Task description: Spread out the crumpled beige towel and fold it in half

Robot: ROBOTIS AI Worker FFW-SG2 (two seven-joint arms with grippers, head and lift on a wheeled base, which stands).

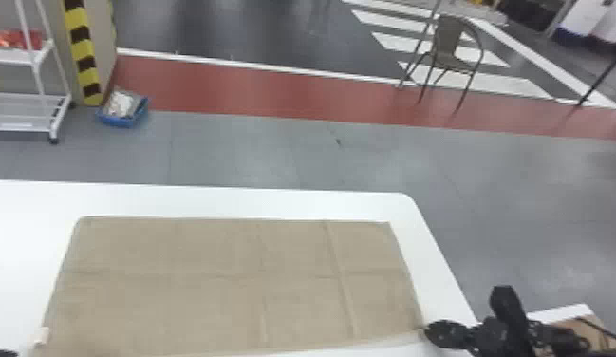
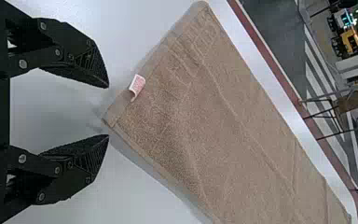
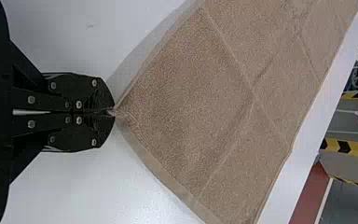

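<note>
With 12 o'clock pointing away from the robot, the towel (image 1: 216, 256) lies broadly spread on the white table (image 1: 439, 247), with low creases across its surface. The right gripper (image 3: 114, 112), at the towel's 4 o'clock corner, has its fingers closed on the corner tip. This grip likely controls one end of the near edge for folding. Shadow beside that corner suggests a slight lift.

The left gripper (image 2: 108, 111) is at 8 o'clock, its fingers apart and facing the corner near the label (image 2: 137, 85). The corner lies just beyond the fingertips, ungripped. This placement appears to prepare a matching pinch. Once both corners are secured, the near edge should travel toward 12 o'clock. Uneven lifting could skew the fold.
</note>
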